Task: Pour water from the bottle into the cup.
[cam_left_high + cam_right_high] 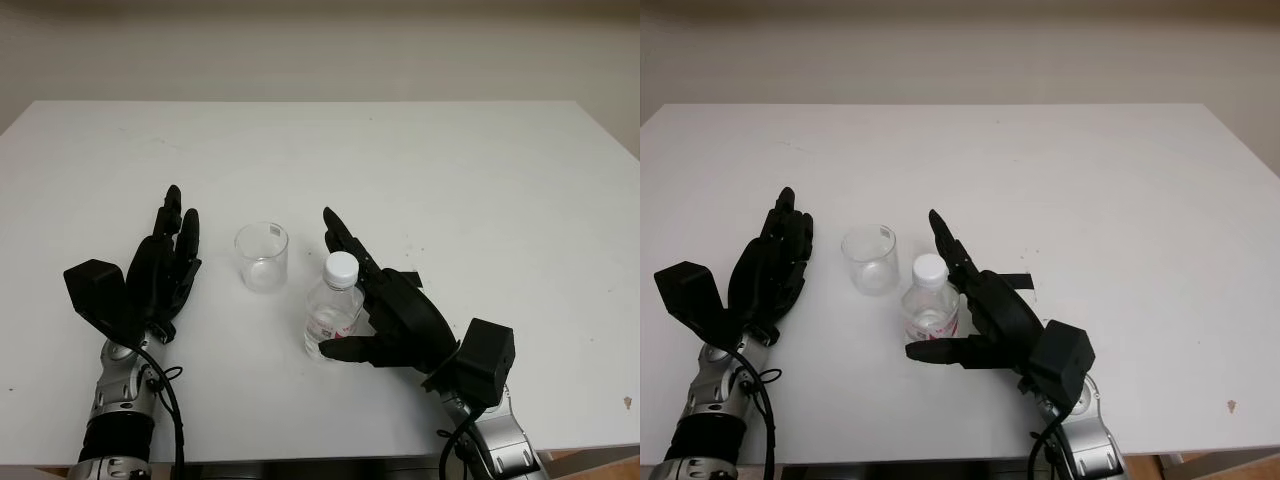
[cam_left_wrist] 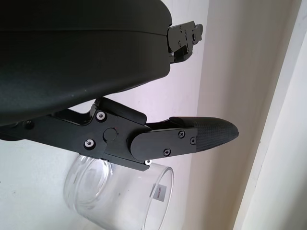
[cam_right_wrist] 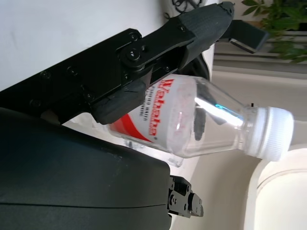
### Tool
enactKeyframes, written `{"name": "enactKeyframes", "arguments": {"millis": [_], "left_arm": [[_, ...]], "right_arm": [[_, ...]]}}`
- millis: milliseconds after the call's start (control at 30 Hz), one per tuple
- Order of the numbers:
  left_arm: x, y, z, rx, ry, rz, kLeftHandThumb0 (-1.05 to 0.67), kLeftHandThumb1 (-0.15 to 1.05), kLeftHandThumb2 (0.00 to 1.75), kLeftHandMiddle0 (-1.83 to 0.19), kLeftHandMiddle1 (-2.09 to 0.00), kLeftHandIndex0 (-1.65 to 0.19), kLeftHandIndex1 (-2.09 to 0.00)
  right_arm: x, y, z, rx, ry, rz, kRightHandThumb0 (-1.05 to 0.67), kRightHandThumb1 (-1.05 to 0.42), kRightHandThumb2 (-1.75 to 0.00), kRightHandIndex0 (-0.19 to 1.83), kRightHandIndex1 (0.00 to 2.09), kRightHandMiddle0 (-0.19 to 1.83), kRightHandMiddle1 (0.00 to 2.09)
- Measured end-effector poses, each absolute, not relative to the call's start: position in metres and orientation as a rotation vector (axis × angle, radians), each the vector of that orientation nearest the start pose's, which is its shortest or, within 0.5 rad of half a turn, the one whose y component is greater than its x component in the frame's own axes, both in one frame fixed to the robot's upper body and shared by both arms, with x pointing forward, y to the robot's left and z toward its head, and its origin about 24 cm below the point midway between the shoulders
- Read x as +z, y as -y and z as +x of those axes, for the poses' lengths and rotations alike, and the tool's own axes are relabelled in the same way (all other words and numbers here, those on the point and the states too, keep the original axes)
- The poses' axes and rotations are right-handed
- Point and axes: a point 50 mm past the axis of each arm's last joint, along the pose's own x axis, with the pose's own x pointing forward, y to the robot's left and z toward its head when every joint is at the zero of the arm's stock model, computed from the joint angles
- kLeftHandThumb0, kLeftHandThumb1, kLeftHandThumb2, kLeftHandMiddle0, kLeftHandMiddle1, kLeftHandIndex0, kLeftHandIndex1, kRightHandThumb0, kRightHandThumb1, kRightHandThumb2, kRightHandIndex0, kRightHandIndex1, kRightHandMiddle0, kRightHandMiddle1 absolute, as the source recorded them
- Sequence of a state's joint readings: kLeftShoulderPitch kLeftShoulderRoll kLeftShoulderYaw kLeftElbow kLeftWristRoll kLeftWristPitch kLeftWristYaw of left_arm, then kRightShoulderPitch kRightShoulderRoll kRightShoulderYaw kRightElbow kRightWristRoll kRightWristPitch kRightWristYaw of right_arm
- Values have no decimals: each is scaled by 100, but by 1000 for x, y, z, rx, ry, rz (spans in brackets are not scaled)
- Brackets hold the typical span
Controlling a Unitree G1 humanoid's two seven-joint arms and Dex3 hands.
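Note:
A small clear water bottle [image 1: 333,310] with a white cap and a red-lettered label stands upright near the table's front middle. Just to its left and slightly farther back stands an empty clear cup [image 1: 262,257]. My right hand [image 1: 390,305] is open against the bottle's right side. Its long fingers reach past the bottle's far side and its thumb lies in front of the base. In the right wrist view one finger [image 3: 158,48] crosses the bottle [image 3: 201,120] at the label. My left hand [image 1: 165,265] is open to the left of the cup, a short gap away. The cup [image 2: 120,196] lies beyond a finger [image 2: 192,136] in the left wrist view.
The white table [image 1: 480,180] stretches wide behind and to both sides of the hands. Its front edge runs close under both wrists. A pale wall stands beyond the far edge.

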State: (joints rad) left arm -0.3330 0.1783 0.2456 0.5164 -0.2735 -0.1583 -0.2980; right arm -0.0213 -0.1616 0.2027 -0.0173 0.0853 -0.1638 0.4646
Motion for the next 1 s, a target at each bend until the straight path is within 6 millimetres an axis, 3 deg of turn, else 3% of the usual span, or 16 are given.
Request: {"name": "enactKeyframes", "arguments": {"millis": [333,600,633,667,733,833,1000], "left_arm": [[42,-215,309,-55,54,-176,-75,105,48,19,-4,19,-3],[41,-215,309,-55,58,-177,-76,105,47,19,-3,19,-1],[41,-215,309,-55,59,-178,-76,105,46,19,-3,19,-1],[41,-215,309,-55,60,-179,-76,105,46,19,-3,19,-1],[41,-215,309,-54,60,-181,-76,105,46,19,-4,19,-2],[41,-214,309,-52,61,-182,-76,105,46,19,-4,19,-2],[41,-214,309,-50,64,-182,-76,105,47,19,-5,19,-2]], "right_arm": [[61,101,243,643,163,-24,-93,-83,-5,-19,0,-18,1],[62,100,242,623,157,-6,-82,-84,-5,15,21,3,13],[61,100,242,622,155,-5,-81,-83,-5,15,25,3,19],[61,100,241,622,155,-5,-81,-83,-5,10,36,-5,41],[61,100,241,623,155,-5,-80,-83,-5,-5,75,-16,76],[61,100,241,624,155,-5,-80,-82,-5,-17,112,-19,97],[60,102,242,633,137,-15,-82,-82,-5,-18,126,-19,108]]}}
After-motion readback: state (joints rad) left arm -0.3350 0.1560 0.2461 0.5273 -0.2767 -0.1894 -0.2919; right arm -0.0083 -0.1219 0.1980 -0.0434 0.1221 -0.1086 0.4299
